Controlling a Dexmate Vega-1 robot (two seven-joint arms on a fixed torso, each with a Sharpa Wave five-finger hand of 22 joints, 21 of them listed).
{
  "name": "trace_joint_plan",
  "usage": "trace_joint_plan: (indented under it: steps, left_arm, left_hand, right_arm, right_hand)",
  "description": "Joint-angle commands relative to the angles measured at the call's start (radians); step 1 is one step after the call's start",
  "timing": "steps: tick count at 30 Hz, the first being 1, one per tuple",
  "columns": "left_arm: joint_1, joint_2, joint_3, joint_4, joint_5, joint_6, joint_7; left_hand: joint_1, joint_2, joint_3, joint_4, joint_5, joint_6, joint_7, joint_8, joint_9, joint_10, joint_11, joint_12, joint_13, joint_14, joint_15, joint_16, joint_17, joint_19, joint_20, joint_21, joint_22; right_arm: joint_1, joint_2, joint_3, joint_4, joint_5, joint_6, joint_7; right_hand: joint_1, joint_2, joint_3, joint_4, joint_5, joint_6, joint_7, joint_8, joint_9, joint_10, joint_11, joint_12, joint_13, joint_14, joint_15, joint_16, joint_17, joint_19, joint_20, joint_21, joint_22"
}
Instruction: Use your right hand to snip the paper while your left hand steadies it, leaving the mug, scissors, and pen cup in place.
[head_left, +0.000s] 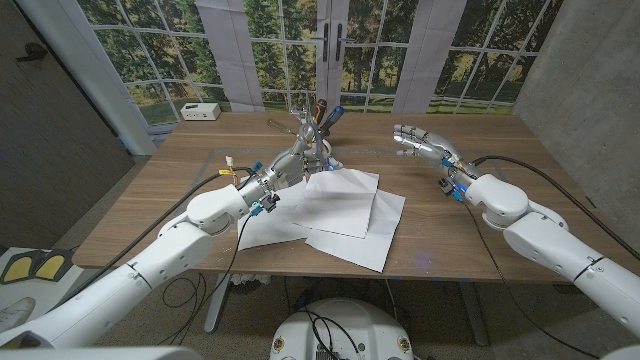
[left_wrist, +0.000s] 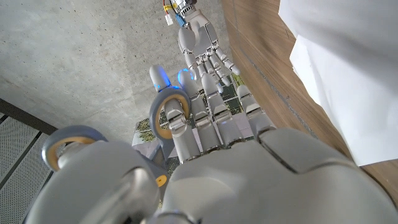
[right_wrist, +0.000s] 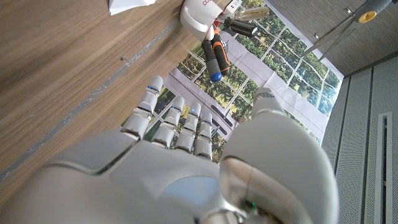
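Note:
Several white paper sheets (head_left: 345, 205) lie overlapped at the table's middle; one edge (left_wrist: 348, 74) and a corner (right_wrist: 127, 5) also show. Behind them stands a white cup (right_wrist: 198, 15) with screwdrivers (head_left: 318, 135). My left hand (head_left: 285, 168) holds the scissors up in the air with straight fingers (left_wrist: 205, 118). On that hand are the grey, orange-lined rings of the scissors (left_wrist: 171, 115). One finger goes through a ring, and the thumb through the other. My right hand (head_left: 425, 143) hovers at the back right, fingers stretched and apart (right_wrist: 174, 124), holding nothing (left_wrist: 199, 43).
The wooden table (head_left: 470, 230) has bare room on the right, under my right arm, and at the front left. A small white box (head_left: 200, 111) sits at the back left corner. A window backdrop stands behind the table.

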Motion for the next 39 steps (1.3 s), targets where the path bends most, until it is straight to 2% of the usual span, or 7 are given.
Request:
trace_joint_plan:
  steps: [1,11,18,28,39]
  left_arm:
    - [0.008,0.025,-0.006,-0.019,-0.012,0.011,-0.019]
    - [0.004,0.031,-0.009,-0.017,-0.018,0.014,-0.031]
    - [-0.003,0.039,-0.010,-0.018,-0.032,0.016,-0.059]
    - [0.014,0.033,-0.018,-0.018,-0.035,-0.015,-0.060]
    - [0.010,0.050,-0.012,-0.030,-0.067,0.017,-0.098]
  left_hand:
    - [-0.001,0.010,-0.002,-0.005,0.004,-0.033,0.038,-0.005,0.002,0.006,-0.007,0.008,0.000,0.005,-0.054,-0.001,-0.002,-0.002,-0.002,-0.002,0.003]
    - [0.001,0.013,-0.001,-0.005,0.005,-0.032,0.039,-0.008,0.004,0.000,-0.006,0.010,0.000,0.006,-0.053,-0.001,-0.002,-0.003,-0.002,-0.002,0.003]
    - [0.001,0.015,0.000,-0.005,0.006,-0.031,0.038,-0.008,0.005,0.002,-0.006,0.012,-0.002,0.007,-0.058,-0.002,-0.002,-0.005,0.000,-0.003,0.003]
    - [0.002,0.028,0.005,-0.002,0.006,-0.016,0.042,-0.006,0.005,0.017,0.001,0.020,-0.005,0.016,-0.060,0.001,-0.002,-0.006,-0.002,-0.002,0.003]
    - [0.001,0.035,0.006,0.000,0.005,-0.017,0.042,-0.008,0.007,0.013,-0.003,0.023,-0.005,0.016,-0.057,-0.001,-0.001,-0.005,-0.002,-0.001,0.004]
  right_arm:
    - [-0.009,-0.029,-0.007,-0.039,-0.051,-0.045,-0.025]
    - [0.011,-0.038,-0.034,-0.055,-0.112,-0.078,-0.035]
    - [0.014,-0.047,-0.044,-0.059,-0.127,-0.091,-0.024]
    - [0.019,-0.044,-0.062,-0.069,-0.143,-0.105,-0.019]
    - [0.025,-0.037,-0.084,-0.074,-0.160,-0.119,-0.016]
  right_hand:
    - [0.013,0.004,0.001,-0.008,-0.005,-0.012,-0.002,-0.005,0.002,-0.013,-0.001,-0.003,0.004,-0.013,-0.013,0.000,0.003,-0.013,0.002,-0.010,0.003]
    - [0.018,0.009,0.000,-0.013,-0.007,-0.028,-0.006,-0.007,0.002,-0.024,-0.010,-0.002,0.005,-0.038,-0.016,-0.003,0.003,-0.033,0.003,-0.028,0.004]
    - [0.024,0.010,-0.002,-0.020,-0.010,-0.040,-0.014,-0.007,0.002,-0.036,-0.044,-0.002,0.005,-0.064,-0.018,-0.006,0.002,-0.053,0.009,-0.046,0.004]
    - [0.023,0.009,-0.009,-0.023,-0.013,-0.088,-0.015,-0.017,0.002,-0.045,-0.051,-0.001,0.006,-0.084,-0.015,-0.005,0.001,-0.075,0.020,-0.067,0.005]
    - [0.021,0.009,-0.016,-0.027,-0.015,-0.167,-0.010,-0.027,-0.001,-0.064,-0.060,-0.002,0.006,-0.111,-0.016,-0.005,-0.002,-0.087,0.022,-0.087,0.006]
